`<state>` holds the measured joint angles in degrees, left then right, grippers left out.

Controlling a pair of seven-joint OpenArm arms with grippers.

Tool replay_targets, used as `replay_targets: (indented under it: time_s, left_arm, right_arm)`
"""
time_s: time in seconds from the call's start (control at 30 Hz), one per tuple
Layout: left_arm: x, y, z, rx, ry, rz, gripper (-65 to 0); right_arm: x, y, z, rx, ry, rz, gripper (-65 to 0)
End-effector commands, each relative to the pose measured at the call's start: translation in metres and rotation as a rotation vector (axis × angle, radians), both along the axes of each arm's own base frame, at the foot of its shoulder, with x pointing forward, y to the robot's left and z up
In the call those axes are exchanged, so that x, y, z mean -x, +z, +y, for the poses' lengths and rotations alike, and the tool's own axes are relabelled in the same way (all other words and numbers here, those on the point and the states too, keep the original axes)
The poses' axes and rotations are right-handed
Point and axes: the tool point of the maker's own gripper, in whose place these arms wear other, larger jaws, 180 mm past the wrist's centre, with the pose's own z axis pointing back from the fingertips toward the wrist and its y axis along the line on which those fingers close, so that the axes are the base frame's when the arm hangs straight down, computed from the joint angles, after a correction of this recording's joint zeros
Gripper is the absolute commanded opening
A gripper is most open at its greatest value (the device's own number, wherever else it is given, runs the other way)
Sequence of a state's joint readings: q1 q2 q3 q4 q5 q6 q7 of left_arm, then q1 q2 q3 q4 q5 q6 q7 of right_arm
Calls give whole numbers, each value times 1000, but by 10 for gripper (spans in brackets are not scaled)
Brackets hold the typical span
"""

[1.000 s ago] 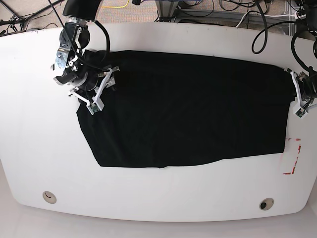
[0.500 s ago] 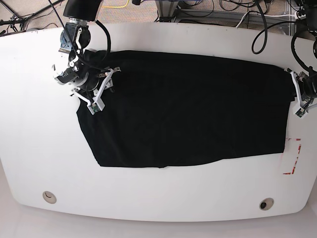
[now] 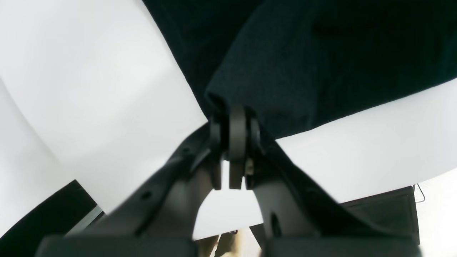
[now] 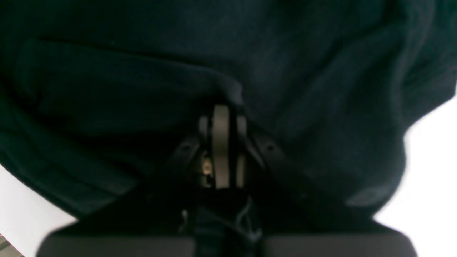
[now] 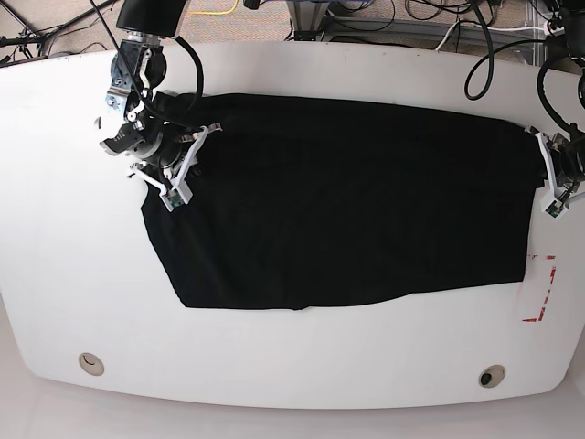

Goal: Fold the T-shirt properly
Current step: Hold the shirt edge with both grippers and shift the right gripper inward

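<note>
Two arms: one works at each end of the large black soft cloth T-shirt [image 5: 338,201], which lies spread flat across the middle of the white rounded desk [image 5: 73,274].
T-shirt: long side running left to right in the base view, plain black face up, lower left edge slanting; no print shows.
Right gripper [image 4: 221,114]: at the shirt's upper left corner in the base view [image 5: 151,146]; jaws clenched on a bunched ridge of black cloth, with cloth filling nearly the whole wrist view.
Left gripper [image 3: 232,114]: at the shirt's far right edge in the base view [image 5: 556,174]; jaws clamped on a folded lip of the cloth well above the desk.
Red corner marks [image 5: 539,288]: on the desk, just beside the shirt's lower right corner.
Round holes [image 5: 90,364]: near the desk's front edge, well apart from the shirt.
</note>
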<state>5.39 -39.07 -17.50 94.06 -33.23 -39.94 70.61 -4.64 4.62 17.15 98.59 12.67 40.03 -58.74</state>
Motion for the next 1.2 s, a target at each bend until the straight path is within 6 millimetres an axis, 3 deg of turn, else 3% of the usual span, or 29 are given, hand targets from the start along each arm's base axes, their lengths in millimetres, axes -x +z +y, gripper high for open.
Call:
replay_targets:
  time_s: [0.0,0.2,0.4,0.67,0.93,1.17]
  left_arm:
    - [-9,14,6,-19,-5,-40,-650]
    - [-11,14,3,-4,-8,-49,-650]
    - [-19,10,-16,71,-16,-111,-650]
    - [-30,12,-14,32,-3,-148,-650]
    - [-27,2,10,-79,50,-106,-650]
    - [-32,-9,23,-38,101,-94,-650]
  right_arm:
    - [-12,25,-1,9,7,-91,-650]
    - [-15,37,-2,25,12,-129,-650]
    - [-20,42,-2,26,12,-145,-650]
    - [-36,56,-2,25,11,-190,-650]
    - [-49,66,-12,50,10,-221,-650]
    - [-55,61,-15,44,5,-201,-650]
